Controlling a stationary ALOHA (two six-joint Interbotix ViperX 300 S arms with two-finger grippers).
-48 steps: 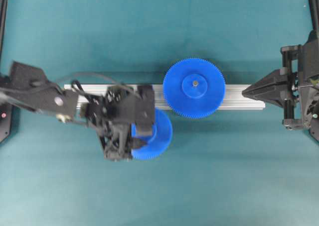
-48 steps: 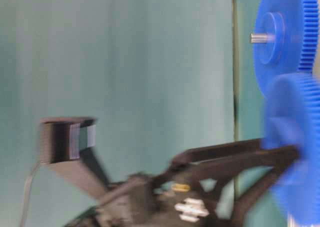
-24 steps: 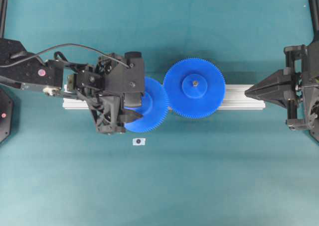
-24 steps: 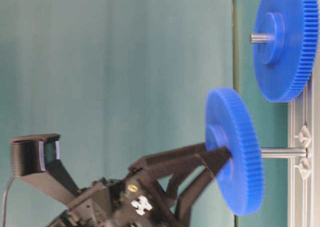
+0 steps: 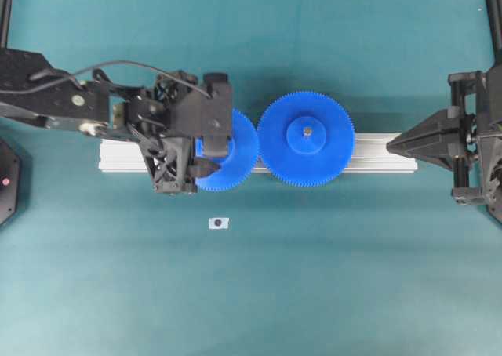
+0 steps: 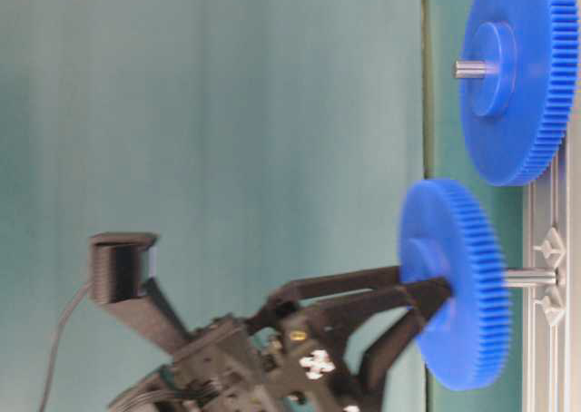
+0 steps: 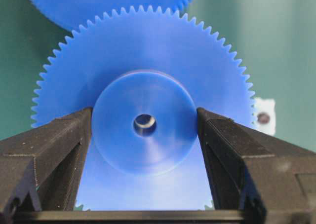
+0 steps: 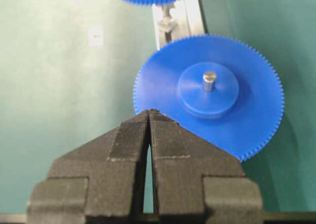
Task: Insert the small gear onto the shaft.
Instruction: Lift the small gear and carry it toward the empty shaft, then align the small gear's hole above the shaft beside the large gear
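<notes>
Blue small gear (image 7: 143, 120) pinched at its hub by left fingers (image 7: 59, 145) — right fingers (image 8: 148, 135) pressed together — no legible writing.

overhead: we look straight down on the teal desk (image 5: 329, 285)
table-level: rolled sideways, close, low
wrists: close behind each arm's jaws; all share the larger blue toothed plastic gear (image 5: 306, 139)

A large blue gear (image 5: 306, 139) sits on a silver aluminium rail (image 5: 376, 154) that lies lengthwise across the middle of the teal bench (image 5: 314, 277). A short metal pin (image 8: 209, 80) stands up through the gear's raised round hub. In front of the rail, apart from it, a small white tag (image 5: 219, 223) (with a dark dot at its centre) lies flat on the bench.
</notes>
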